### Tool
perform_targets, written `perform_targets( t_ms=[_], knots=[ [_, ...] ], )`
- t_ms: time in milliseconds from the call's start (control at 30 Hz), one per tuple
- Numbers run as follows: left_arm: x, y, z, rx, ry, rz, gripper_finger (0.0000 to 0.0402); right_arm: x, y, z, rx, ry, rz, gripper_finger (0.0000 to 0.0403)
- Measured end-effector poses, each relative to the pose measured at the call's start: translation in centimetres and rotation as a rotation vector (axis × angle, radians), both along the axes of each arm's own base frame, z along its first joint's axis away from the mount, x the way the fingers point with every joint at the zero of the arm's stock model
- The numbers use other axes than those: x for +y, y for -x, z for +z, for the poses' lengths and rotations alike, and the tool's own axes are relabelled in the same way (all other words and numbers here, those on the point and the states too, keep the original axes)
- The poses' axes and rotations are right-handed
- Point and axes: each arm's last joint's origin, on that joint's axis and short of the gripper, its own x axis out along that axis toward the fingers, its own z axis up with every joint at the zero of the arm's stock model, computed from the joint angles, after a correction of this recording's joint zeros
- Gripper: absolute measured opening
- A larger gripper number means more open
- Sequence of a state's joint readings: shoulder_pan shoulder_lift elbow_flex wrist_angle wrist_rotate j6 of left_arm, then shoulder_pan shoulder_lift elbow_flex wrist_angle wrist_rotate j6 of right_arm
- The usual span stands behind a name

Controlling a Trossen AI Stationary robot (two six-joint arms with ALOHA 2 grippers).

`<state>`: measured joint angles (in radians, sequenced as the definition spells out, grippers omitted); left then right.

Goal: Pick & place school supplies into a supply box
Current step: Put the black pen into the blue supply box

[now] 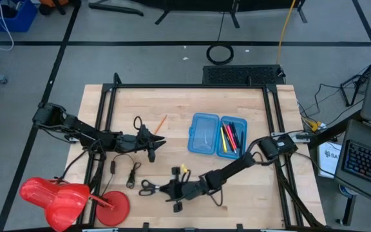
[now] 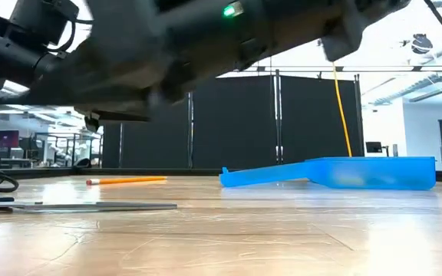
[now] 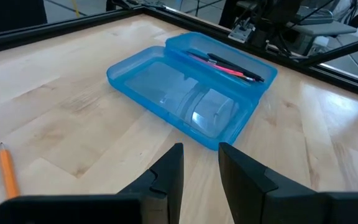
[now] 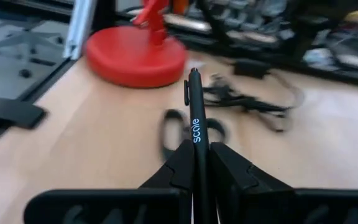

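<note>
The right gripper (image 4: 197,163) sits low near the table's front edge, its fingers clamped on a black pen (image 4: 195,118) that sticks out past them toward the scissors (image 1: 148,187) lying just beyond. The left gripper (image 3: 201,163) hangs mid-table with only a narrow gap between its fingers and nothing in it, pointing across bare wood at the supply box (image 1: 217,135). That box lies open right of centre, with pens and markers in one half and the other half bare. An orange pencil (image 1: 160,123) lies alone toward the back. From table height, an arm blocks only the upper part of the view.
</note>
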<state>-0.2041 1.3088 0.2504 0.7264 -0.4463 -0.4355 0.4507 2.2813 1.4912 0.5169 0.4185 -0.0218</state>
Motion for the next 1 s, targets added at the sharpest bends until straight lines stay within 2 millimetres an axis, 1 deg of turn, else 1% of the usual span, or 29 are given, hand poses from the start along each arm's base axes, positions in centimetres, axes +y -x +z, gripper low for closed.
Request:
perform_targets(
  t_ms=[100, 300, 467, 667, 833, 933, 1000],
  knots=[
    [0.0, 0.0, 0.0, 0.000, 0.000, 0.000, 0.0104, -1.0, 1.7, 1.3, -0.033, 0.010, -0.045, 0.0023],
    [0.0, 0.0, 0.0, -0.002, 0.000, 0.001, 0.0104, -3.5, 6.3, 3.4, -0.105, 0.021, -0.171, 0.0023],
    [0.0, 0.0, 0.0, -0.001, 0.000, 0.001, 0.0104, -6.2, 10.1, 4.5, -0.137, 0.040, -0.353, 0.0023],
    [0.0, 0.0, 0.0, -0.002, -0.001, 0.002, 0.0104, -9.4, 14.1, 4.2, -0.152, 0.049, -0.598, 0.0023],
    [0.0, 0.0, 0.0, -0.001, -0.001, 0.002, 0.0104, -11.4, 17.0, 2.9, -0.178, 0.014, -0.769, 0.0026],
    [0.0, 0.0, 0.0, -0.001, -0.001, 0.002, 0.0104, -12.3, 18.5, 1.8, -0.181, -0.013, -0.817, 0.0028],
    [0.0, 0.0, 0.0, -0.001, -0.001, 0.002, 0.0104, -12.6, 19.3, 1.2, -0.183, -0.042, -0.829, 0.0023]
  ],
)
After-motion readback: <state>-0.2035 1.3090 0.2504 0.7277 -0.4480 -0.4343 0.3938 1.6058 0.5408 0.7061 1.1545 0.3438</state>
